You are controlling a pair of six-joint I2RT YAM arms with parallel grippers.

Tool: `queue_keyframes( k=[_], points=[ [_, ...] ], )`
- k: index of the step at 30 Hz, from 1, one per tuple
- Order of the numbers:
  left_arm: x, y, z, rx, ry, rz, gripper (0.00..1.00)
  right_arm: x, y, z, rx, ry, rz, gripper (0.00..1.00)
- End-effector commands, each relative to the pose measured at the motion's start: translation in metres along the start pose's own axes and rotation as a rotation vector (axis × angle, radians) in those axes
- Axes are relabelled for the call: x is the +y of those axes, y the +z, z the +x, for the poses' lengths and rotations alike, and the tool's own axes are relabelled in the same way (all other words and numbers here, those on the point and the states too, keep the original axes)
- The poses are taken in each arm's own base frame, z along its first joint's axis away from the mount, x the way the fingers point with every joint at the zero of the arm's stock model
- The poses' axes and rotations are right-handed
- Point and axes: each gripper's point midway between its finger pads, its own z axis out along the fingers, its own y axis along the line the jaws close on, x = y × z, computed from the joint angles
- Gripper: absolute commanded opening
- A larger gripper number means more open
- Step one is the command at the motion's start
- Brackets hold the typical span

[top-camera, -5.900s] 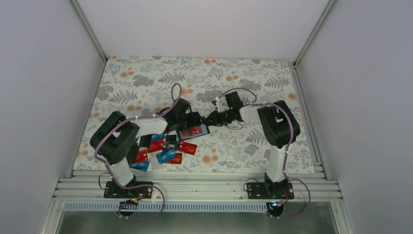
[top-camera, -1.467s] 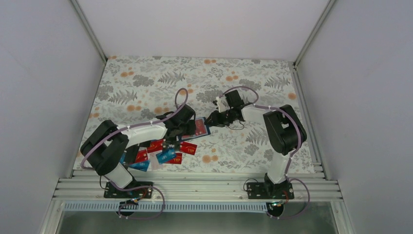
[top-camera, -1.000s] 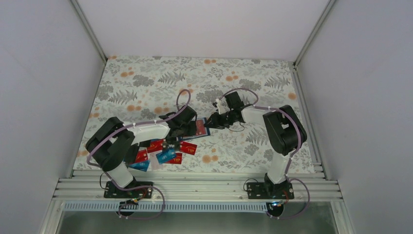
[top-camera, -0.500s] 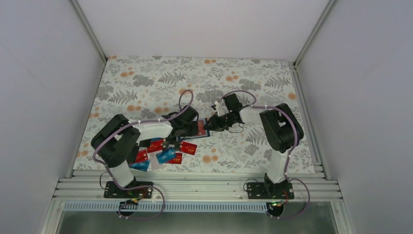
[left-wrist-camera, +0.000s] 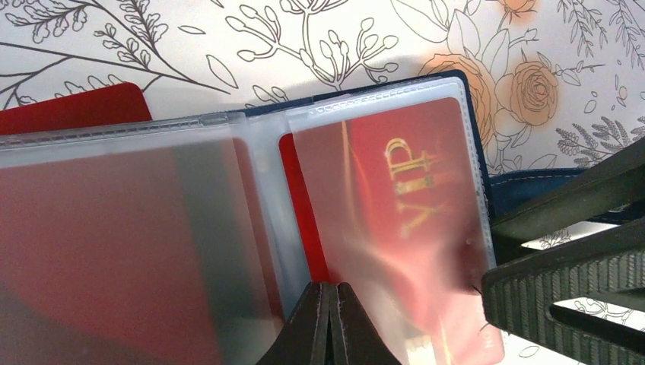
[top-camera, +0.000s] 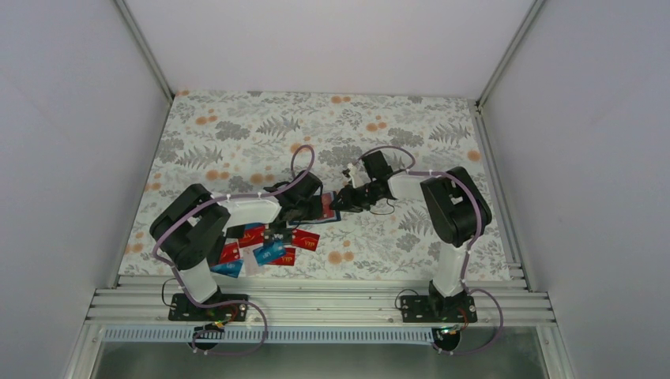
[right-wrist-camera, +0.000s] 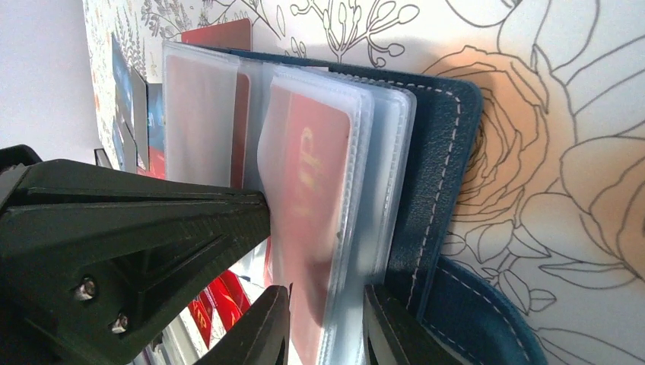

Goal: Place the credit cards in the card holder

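The card holder lies open on the floral cloth, navy cover underneath and frosted sleeves fanned up. My right gripper is partly closed around the near ends of its right sleeves, one of which holds a red VIP card. My left gripper is shut on a red card, seen as a narrow strip running between the left and right sleeves. The right gripper's fingers show at the edge of the left wrist view. Several loose credit cards, red, light blue and black, lie near the left arm.
Another red card pokes out from under the holder's left side. The holder's navy snap tab trails toward the right gripper. The left arm's gripper body crowds close beside the right fingers. Grey walls enclose the table.
The left gripper has edged right toward the holder's middle with the red card. The right arm has shifted slightly left, its grip on the sleeves unchanged.
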Motion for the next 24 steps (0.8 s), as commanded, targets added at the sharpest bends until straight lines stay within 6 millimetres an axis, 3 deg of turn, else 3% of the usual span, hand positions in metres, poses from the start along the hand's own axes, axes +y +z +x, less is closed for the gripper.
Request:
queue_keyframes(
  k=[1, 10, 24],
  points=[
    [0.0039, 0.0093, 0.0113, 0.032, 0.001, 0.002, 0.02, 0.0054, 0.0110, 0.0017, 0.029, -0.018, -0.018, 0.27],
    [0.0039, 0.0101, 0.0125, 0.033, -0.002, 0.010, 0.02, 0.0140, 0.0089, -0.0009, 0.028, -0.037, -0.008, 0.27],
    [0.0038, 0.0104, 0.0123, 0.032, -0.002, 0.008, 0.02, 0.0108, 0.0027, -0.0021, 0.016, -0.053, 0.120, 0.27]
  ],
)
